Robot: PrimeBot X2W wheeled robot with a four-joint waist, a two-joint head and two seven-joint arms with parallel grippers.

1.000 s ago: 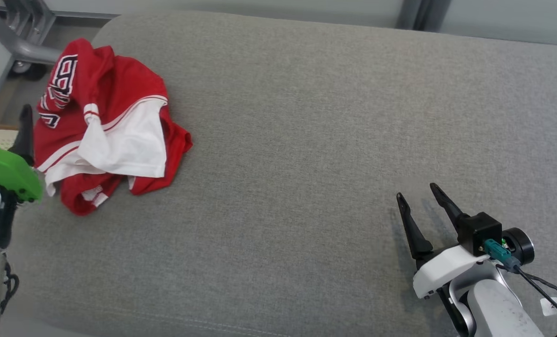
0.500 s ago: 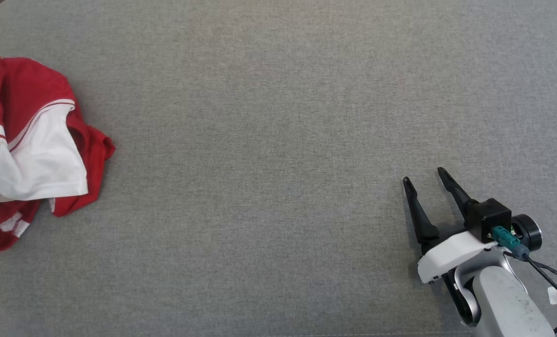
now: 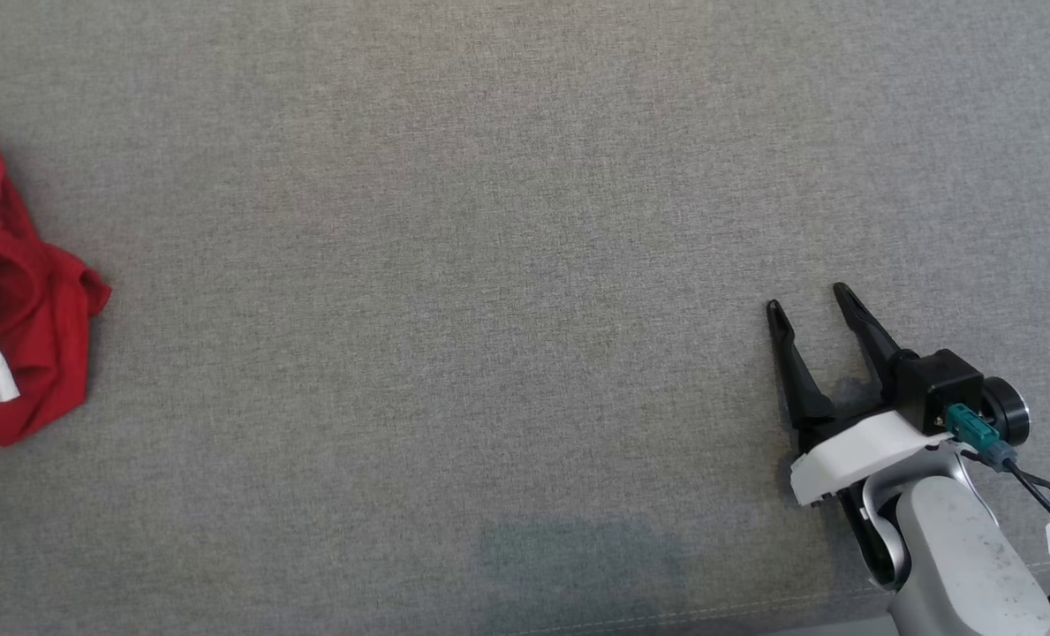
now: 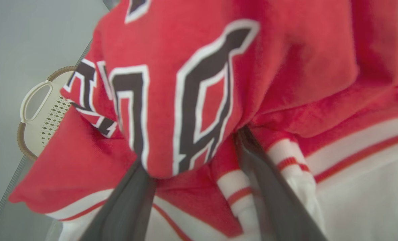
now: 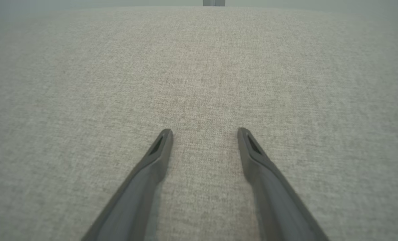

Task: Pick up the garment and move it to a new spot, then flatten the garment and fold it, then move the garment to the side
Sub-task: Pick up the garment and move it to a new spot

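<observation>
The garment (image 3: pixel 34 340) is a crumpled red and white jersey with black-and-white lettering, lying at the left edge of the head view and cut off by it. In the left wrist view the garment (image 4: pixel 202 83) is very close. My left gripper (image 4: pixel 192 150) is pushed into it, fingers spread wide on either side of a bunched red fold, with their tips buried in cloth. My right gripper (image 3: pixel 807 298) rests open at the lower right, far from the garment. Nothing but bare grey fabric lies between its fingers (image 5: pixel 204 130).
A broad grey upholstered surface (image 3: pixel 489 265) stretches between the garment and my right gripper. Its front seam runs along the bottom right. A cream perforated basket (image 4: pixel 41 113) with a handle stands beyond the garment's far side, off the surface.
The head camera has swung, so the garment slid to the view's left edge and the green part of my left arm left it. My right gripper stays open but has moved sideways and down.
</observation>
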